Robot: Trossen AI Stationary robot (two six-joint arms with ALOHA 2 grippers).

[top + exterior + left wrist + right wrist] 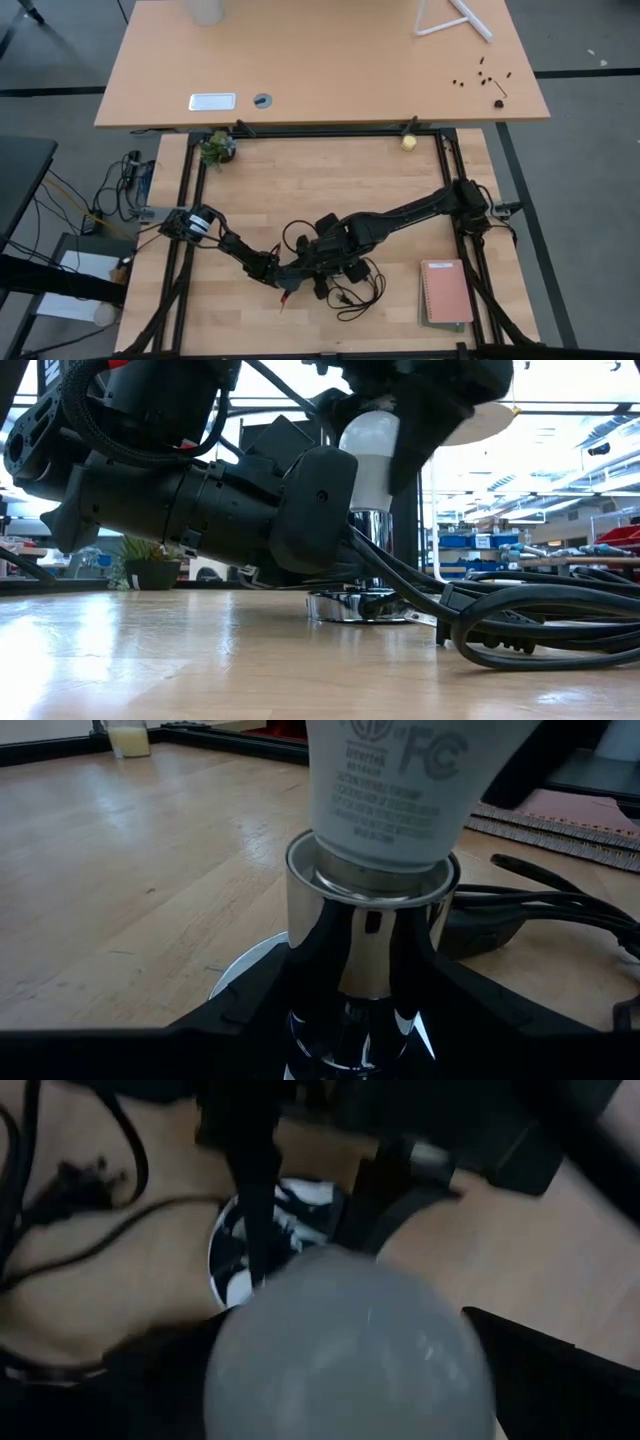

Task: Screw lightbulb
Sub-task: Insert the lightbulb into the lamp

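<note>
On the lightbulb [390,795] in front of my left wrist camera I can read the large grey letters "FC", a certification mark, printed on its white neck. Beside it sits a round emblem and several lines of small grey print, too fine for me to make out.

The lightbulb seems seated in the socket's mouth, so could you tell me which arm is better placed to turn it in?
Likely the right: the right gripper holds the lightbulb from above, while the left gripper clamps the chrome socket below.
</note>
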